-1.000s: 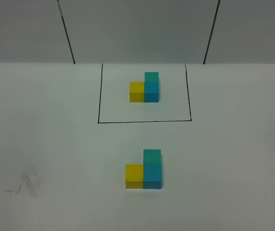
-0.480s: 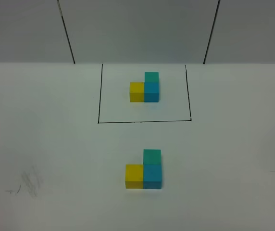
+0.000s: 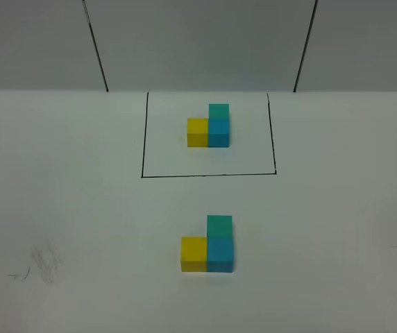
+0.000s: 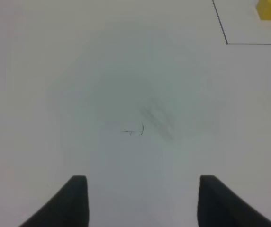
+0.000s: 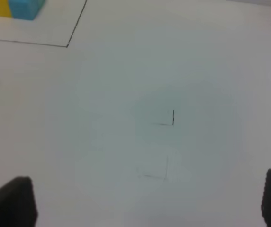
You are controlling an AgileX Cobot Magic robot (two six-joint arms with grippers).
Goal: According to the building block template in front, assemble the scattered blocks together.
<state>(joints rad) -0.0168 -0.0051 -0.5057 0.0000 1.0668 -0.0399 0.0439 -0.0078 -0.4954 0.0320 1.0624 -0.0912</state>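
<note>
My left gripper is open, holding nothing, above bare table with pencil marks. My right gripper is open wide, also empty. The scattered blocks stand joined near the front: yellow beside blue, teal-green behind the blue. The building block template sits inside the black-line rectangle behind them.
</note>
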